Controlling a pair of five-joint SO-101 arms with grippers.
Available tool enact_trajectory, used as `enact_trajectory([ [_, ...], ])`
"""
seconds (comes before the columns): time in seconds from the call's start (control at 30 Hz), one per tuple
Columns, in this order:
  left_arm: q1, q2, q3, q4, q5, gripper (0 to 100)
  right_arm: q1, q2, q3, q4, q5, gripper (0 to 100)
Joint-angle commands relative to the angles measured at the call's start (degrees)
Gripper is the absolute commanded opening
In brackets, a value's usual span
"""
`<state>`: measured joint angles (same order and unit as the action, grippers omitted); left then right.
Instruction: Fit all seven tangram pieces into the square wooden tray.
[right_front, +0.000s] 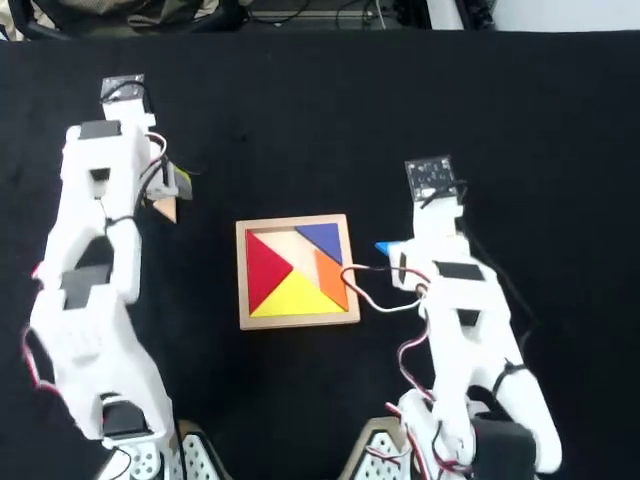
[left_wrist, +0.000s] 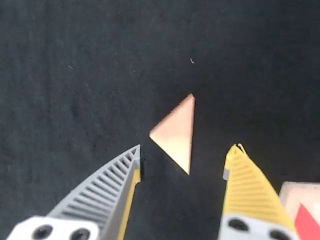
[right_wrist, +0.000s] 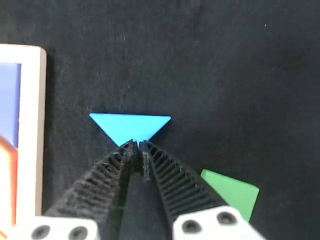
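The square wooden tray (right_front: 297, 318) lies mid-table and holds red (right_front: 265, 265), yellow (right_front: 297, 297), orange (right_front: 331, 277) and dark blue (right_front: 321, 238) pieces. A tan triangle (left_wrist: 175, 131) lies flat on the black cloth left of the tray, also in the high view (right_front: 166, 210). My left gripper (left_wrist: 187, 150) is open just above it, a finger on each side. A light blue triangle (right_wrist: 131, 126) lies right of the tray (right_front: 384, 247). My right gripper (right_wrist: 137, 146) is shut, its tips pinching that triangle's nearest corner. A green piece (right_wrist: 231, 192) lies beside the right fingers.
Black cloth covers the table all around. A corner of the tray (left_wrist: 300, 192) with the red piece shows beside the yellow finger (left_wrist: 247, 182). The tray's rim (right_wrist: 31, 125) lies close to the blue triangle. Cables and chair legs line the far edge.
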<state>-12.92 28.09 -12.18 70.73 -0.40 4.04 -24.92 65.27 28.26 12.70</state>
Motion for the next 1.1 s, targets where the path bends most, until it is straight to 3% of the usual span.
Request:
enact_trajectory([
  [0.0, -2.24, 10.02, -20.79, 8.62, -0.18, 27, 0.79, 0.48, -3.38, -1.14, -0.26, 1.1],
  [0.53, -1.19, 39.30, -62.46, 30.15, 0.09, 27, 0.79, 0.75, -3.47, -1.41, -0.26, 1.1],
  [1.07, 2.07, 41.05, -61.32, 30.07, 2.99, 27, 0.79, 0.75, -3.47, -1.41, -0.26, 1.1],
])
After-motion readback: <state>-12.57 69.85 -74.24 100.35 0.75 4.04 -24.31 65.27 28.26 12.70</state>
